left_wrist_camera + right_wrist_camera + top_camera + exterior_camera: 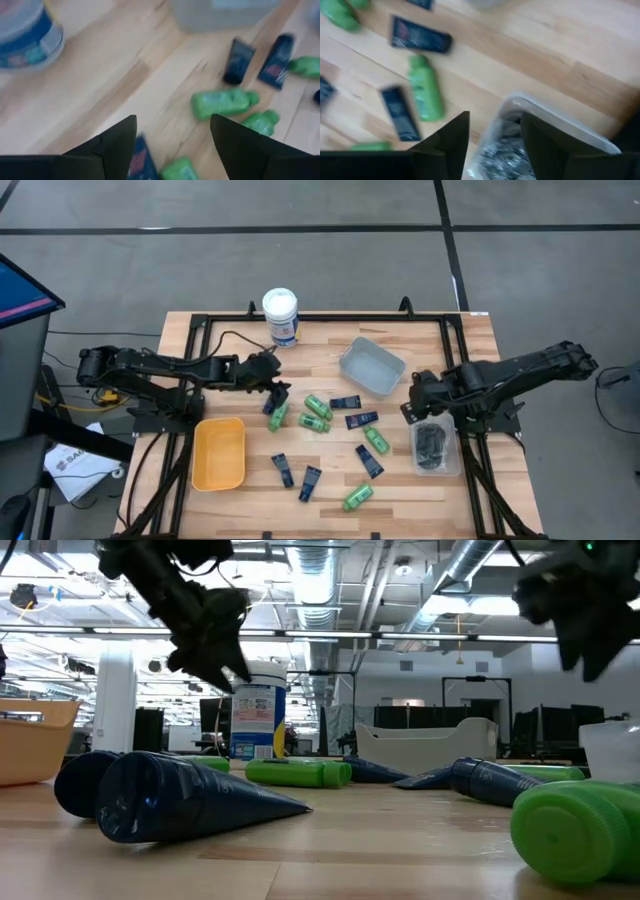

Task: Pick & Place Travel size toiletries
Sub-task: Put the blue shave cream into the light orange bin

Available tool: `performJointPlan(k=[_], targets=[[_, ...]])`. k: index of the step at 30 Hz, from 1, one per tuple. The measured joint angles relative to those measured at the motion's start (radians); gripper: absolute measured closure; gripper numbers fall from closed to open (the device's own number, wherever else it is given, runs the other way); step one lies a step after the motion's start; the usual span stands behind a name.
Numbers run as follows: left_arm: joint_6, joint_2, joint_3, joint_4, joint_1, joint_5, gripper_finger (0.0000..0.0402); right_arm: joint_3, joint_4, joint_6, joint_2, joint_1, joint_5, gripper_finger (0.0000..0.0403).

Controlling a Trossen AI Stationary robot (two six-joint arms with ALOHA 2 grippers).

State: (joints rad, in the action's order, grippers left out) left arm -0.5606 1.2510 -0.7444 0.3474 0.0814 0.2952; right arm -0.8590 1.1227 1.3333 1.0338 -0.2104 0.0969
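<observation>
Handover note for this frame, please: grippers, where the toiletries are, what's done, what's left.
Left gripper: open, empty, above a navy tube and green bottle beside the yellow bin.
Right gripper: jaws apart, nothing held, over the rim of the clear bin holding dark items.
Done: dark items binned; yellow bin and second clear bin look empty.
Left: green bottles and navy tubes scattered mid-table.

Five green bottles (pixel 318 405), six navy tubes (pixel 362 419) (one half-hidden under an arm), two clear bins (pixel 372 365), one yellow tray (pixel 220 452), one white canister (pixel 281 315); dark wrapped items too heaped to count.
</observation>
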Motion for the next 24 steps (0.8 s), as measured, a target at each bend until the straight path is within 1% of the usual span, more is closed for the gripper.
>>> performJointPlan(k=[4, 8, 13, 17, 20, 24], targets=[[-0.063, 0.0, 0.0, 0.074, 0.005, 0.003, 0.0151, -0.018, -0.009, 0.002, -0.017, 0.009, 0.048, 0.0221], [-0.102, 0.04, 0.0, 0.117, 0.027, 0.004, 0.0151, -0.018, -0.011, -0.006, -0.014, 0.011, 0.069, 0.0224], [-0.111, 0.144, 0.0, 0.114, 0.038, -0.032, 0.0151, -0.017, -0.013, -0.022, 0.001, 0.011, 0.069, 0.0236], [-0.111, 0.225, 0.0, 0.114, 0.037, -0.037, 0.0151, -0.017, -0.028, -0.035, 0.002, 0.013, 0.071, 0.0242], [-0.111, 0.263, 0.0, 0.106, 0.037, -0.039, 0.0146, -0.017, -0.028, -0.036, 0.001, 0.013, 0.073, 0.0245], [-0.109, 0.293, 0.0, 0.107, 0.037, -0.04, 0.013, -0.017, -0.035, -0.052, 0.001, 0.012, 0.073, 0.0245]])
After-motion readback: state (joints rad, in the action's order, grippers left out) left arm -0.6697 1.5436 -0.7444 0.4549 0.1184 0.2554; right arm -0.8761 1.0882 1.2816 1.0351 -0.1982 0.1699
